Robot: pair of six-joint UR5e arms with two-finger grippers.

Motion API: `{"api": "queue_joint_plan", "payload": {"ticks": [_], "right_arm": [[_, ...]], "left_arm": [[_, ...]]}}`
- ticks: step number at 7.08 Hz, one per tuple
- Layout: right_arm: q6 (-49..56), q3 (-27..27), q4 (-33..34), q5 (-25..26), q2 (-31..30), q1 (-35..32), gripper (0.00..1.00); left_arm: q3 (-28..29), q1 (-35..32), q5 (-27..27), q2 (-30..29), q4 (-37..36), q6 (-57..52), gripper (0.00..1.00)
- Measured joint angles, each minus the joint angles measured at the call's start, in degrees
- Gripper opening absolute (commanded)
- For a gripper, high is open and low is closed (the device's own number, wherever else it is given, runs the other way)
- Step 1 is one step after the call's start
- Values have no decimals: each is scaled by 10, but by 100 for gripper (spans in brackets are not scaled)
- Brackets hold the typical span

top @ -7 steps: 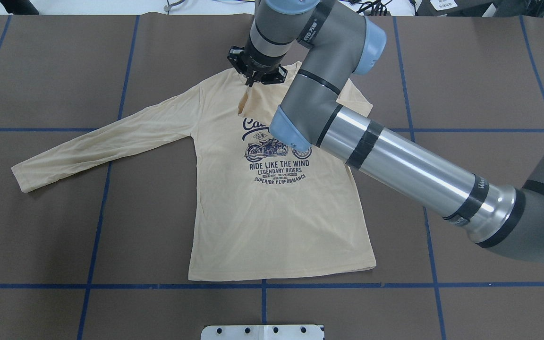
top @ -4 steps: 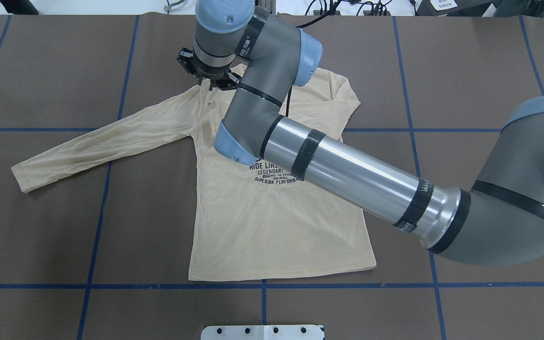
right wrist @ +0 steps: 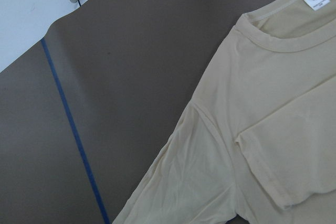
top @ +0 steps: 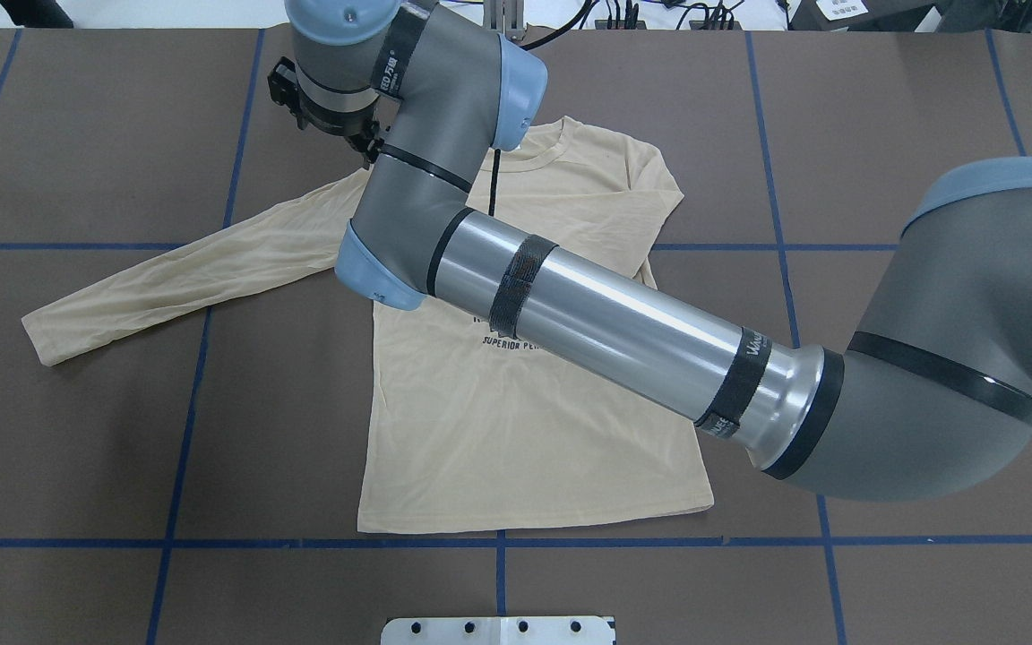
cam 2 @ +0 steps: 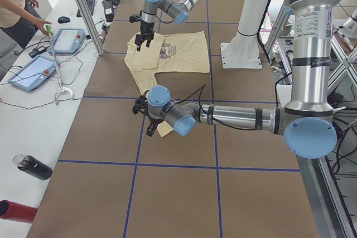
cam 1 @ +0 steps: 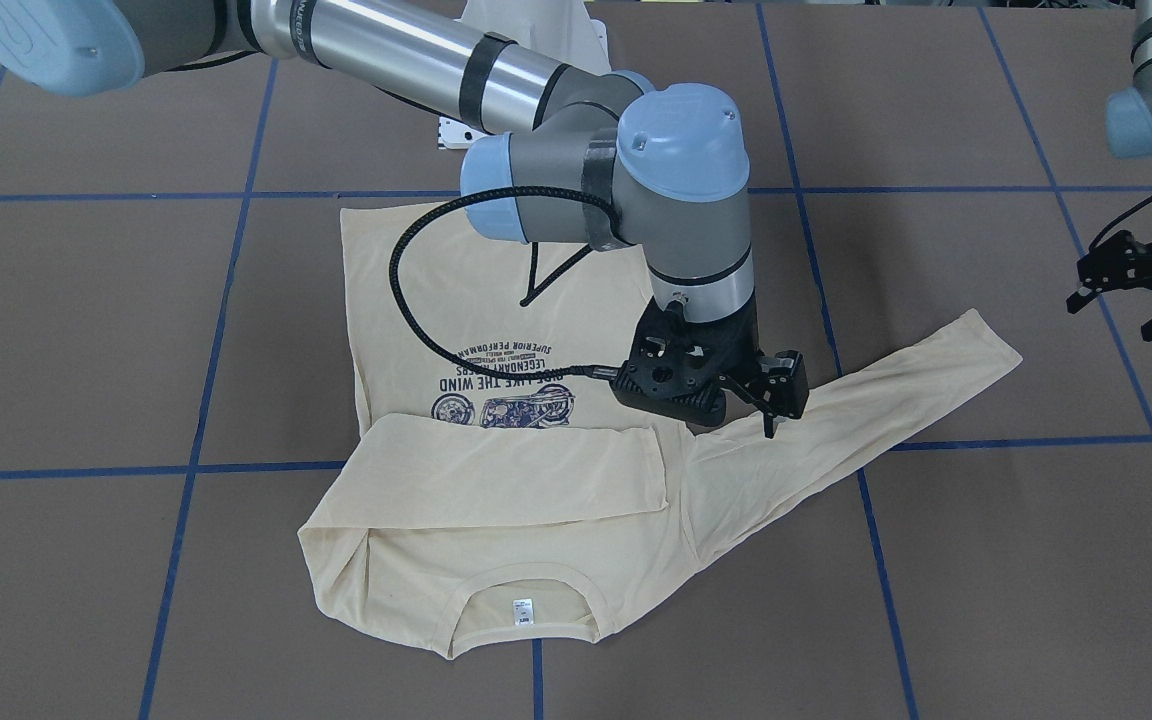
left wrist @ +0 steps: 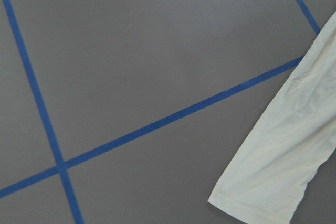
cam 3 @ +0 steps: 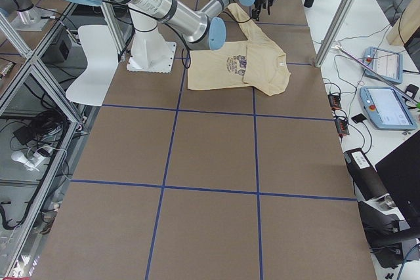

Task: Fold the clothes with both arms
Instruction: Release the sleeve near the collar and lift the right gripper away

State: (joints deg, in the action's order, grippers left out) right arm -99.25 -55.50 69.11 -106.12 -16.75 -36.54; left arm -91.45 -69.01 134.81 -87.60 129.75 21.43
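The cream-yellow shirt lies print-up on the brown table. Its left sleeve is folded across the chest, and its right sleeve stretches out flat. The neck label shows at the collar. My right arm reaches across the shirt. Its gripper hovers high above the right shoulder seam, looks open and holds nothing; it also shows in the overhead view. My left gripper is open and empty, raised just beyond the right sleeve's cuff.
Blue tape lines cross the table. The white pedestal base stands at the robot's edge. Tablets and an operator are at the far side, with bottles by the table's edge.
My right gripper has moved left from the collar to the right shoulder. It carried the left sleeve across the chest and has let it go. The sleeve now lies flat.
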Motion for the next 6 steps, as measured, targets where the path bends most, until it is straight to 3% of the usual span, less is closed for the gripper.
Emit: {"api": "queue_joint_plan", "payload": {"ticks": [2, 4, 6], "right_arm": [[-1, -155, 56, -5, -118, -5, 99], [13, -267, 65, -37, -229, -34, 99], [65, -337, 66, -65, -311, -64, 99]], "left_arm": [[32, 35, -15, -1, 63, 46, 98], [80, 50, -16, -5, 76, 60, 58], [110, 61, -15, -24, 79, 86, 53]]}}
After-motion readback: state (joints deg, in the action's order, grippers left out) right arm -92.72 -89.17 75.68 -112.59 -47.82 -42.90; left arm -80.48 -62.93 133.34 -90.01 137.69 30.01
